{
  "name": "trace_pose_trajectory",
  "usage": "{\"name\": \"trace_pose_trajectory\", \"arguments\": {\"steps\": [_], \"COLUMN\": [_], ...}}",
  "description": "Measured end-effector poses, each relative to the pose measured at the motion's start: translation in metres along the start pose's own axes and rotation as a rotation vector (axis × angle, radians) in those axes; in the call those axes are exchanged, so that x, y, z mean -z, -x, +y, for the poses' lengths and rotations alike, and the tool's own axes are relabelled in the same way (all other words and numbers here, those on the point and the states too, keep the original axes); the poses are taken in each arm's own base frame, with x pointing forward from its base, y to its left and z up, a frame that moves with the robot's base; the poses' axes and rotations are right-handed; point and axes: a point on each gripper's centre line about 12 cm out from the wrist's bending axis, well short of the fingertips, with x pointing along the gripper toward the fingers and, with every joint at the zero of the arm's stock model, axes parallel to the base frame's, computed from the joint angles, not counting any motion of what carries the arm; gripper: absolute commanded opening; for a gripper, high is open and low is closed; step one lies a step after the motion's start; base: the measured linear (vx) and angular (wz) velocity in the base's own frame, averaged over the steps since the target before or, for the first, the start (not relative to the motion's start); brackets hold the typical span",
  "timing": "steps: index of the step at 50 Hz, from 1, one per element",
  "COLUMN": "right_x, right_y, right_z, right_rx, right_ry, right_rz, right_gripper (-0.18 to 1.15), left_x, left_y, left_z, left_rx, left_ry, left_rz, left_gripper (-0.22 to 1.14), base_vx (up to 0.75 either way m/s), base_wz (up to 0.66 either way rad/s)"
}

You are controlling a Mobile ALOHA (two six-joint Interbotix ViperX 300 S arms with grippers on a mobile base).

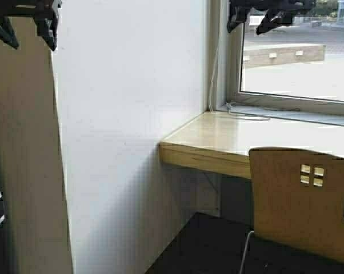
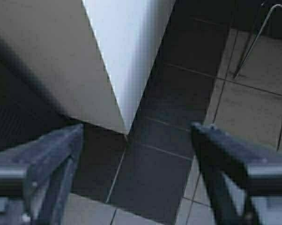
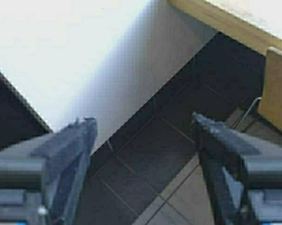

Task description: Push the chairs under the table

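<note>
One of the chairs (image 1: 300, 205), tan plywood with four small square cut-outs, stands at the lower right with its back toward me, in front of the table (image 1: 218, 142). The table's pale top runs along the window, its wood edge facing me. Both arms are raised high, far from the chair. My left gripper (image 1: 30, 34) hangs at the top left and is open (image 2: 137, 129) over bare floor. My right gripper (image 1: 249, 25) hangs at the top right, also open (image 3: 143, 122), with the chair (image 3: 277, 89) and the table edge (image 3: 225, 21) beyond it. A chrome chair leg (image 2: 253, 40) shows in the left wrist view.
A white wall (image 1: 126, 114) juts out at centre-left and meets the table's left end. A tan panel (image 1: 23, 171) fills the far left. A window (image 1: 298, 63) sits behind the table, with a thin cable (image 1: 215, 74) running down to the sill. Dark tiled floor (image 1: 200, 245) lies below.
</note>
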Motion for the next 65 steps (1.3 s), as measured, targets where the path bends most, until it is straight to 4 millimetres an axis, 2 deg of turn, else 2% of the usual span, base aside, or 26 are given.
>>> {"name": "trace_pose_trajectory", "arguments": {"steps": [10, 24, 40, 48, 58, 65], "right_x": [0.002, 0.010, 0.016, 0.012, 0.015, 0.010], "right_y": [0.000, -0.002, -0.004, -0.015, -0.018, -0.018], "right_z": [-0.001, -0.001, -0.003, -0.015, -0.012, -0.015], "right_rx": [0.002, 0.002, 0.010, 0.036, 0.031, 0.038], "right_ry": [-0.002, -0.003, 0.020, 0.012, 0.021, 0.014], "right_rz": [0.006, 0.028, 0.073, 0.080, 0.097, 0.089], "right_gripper": [0.94, 0.94, 0.94, 0.94, 0.94, 0.94], "left_x": [0.001, -0.010, -0.011, -0.009, -0.007, -0.005], "left_y": [-0.003, -0.002, 0.000, 0.000, 0.001, -0.001], "left_z": [0.001, 0.000, 0.001, -0.001, -0.005, -0.006], "left_rx": [-0.001, 0.002, 0.001, 0.005, 0.013, 0.016], "left_ry": [-0.008, -0.014, -0.003, -0.005, -0.009, -0.008], "left_rz": [0.003, -0.032, -0.038, -0.032, -0.017, -0.004], "left_gripper": [0.99, 0.99, 0.99, 0.99, 0.99, 0.99], "base_vx": [-0.33, -0.35, -0.36, -0.44, -0.43, -0.34], "base_wz": [0.17, 0.14, -0.11, -0.17, -0.08, -0.04]}}
